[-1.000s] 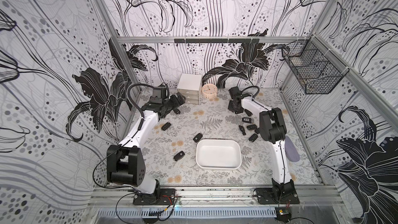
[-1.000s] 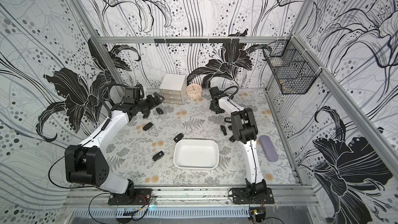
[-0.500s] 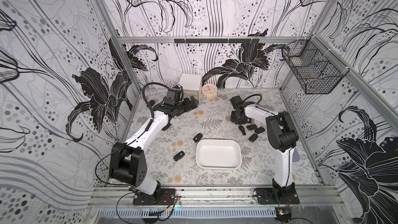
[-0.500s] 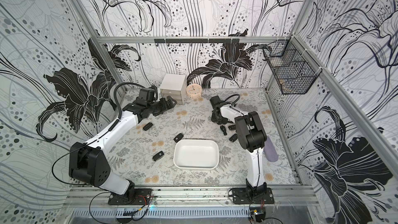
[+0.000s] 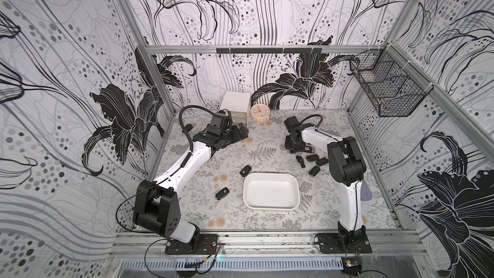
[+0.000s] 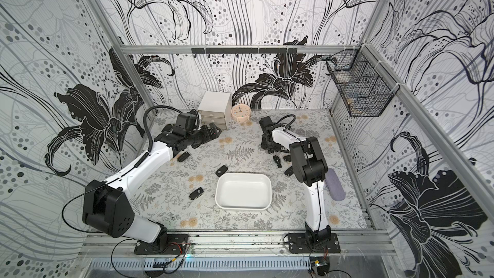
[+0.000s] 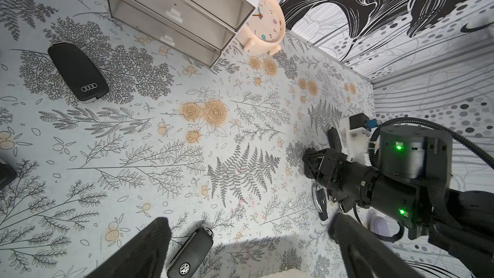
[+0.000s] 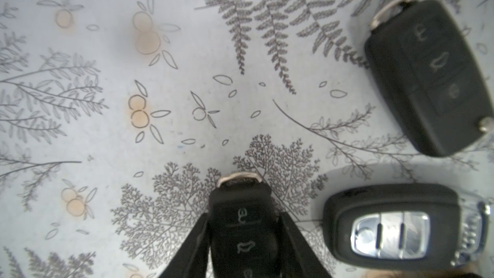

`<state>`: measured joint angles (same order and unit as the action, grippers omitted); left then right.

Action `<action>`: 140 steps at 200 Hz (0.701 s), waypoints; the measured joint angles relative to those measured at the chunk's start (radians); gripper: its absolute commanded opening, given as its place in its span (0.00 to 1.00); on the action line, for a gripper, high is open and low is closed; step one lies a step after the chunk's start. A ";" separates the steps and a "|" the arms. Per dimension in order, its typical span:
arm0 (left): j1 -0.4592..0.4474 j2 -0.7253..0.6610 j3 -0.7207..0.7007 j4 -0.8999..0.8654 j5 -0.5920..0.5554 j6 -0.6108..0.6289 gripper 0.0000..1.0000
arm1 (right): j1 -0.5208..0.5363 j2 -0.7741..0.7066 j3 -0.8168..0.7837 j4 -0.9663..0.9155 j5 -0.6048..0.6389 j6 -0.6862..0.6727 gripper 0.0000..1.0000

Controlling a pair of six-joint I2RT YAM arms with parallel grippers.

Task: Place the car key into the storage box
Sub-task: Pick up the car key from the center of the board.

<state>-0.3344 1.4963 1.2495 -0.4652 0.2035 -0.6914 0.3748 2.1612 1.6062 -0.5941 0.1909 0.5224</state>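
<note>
Looking at the right gripper (image 8: 243,216), we've got its jaws clamped on a black car key (image 8: 239,199), down low by the fern-printed table mat (image 5: 262,153), right beside other loose fobs (image 8: 393,225). The left gripper (image 7: 248,220) hangs with its jaws wide apart. The white storage box (image 5: 270,191) sits nearer the front, well apart from the key. Black-and-white lily wallpaper (image 5: 267,9) wraps the whole booth.

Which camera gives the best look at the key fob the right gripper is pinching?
The right wrist view: the car key fills the foreground, clamped in the right gripper, its buttons and metal loop clear. In both top views the gripper mostly covers it. The left wrist view shows that gripper far off, key indiscernible.
</note>
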 measured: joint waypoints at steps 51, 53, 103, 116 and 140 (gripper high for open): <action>-0.085 -0.060 0.000 -0.075 -0.056 0.006 1.00 | 0.000 -0.008 -0.014 0.013 0.000 -0.023 0.26; -0.089 -0.063 0.000 -0.078 -0.058 0.006 1.00 | 0.000 -0.010 -0.016 0.013 0.000 -0.023 0.26; -0.120 -0.125 0.000 -0.128 -0.083 0.010 1.00 | 0.003 -0.112 -0.091 -0.004 0.008 -0.021 0.26; -0.120 -0.135 0.000 -0.131 -0.084 0.018 1.00 | 0.014 -0.163 -0.105 -0.016 0.016 -0.014 0.26; -0.120 -0.147 0.000 -0.138 -0.084 0.039 1.00 | 0.056 -0.261 -0.124 -0.046 0.037 0.002 0.27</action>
<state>-0.4545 1.3491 1.2495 -0.6033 0.1200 -0.6529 0.4309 1.9003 1.4818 -0.6403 0.2276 0.5240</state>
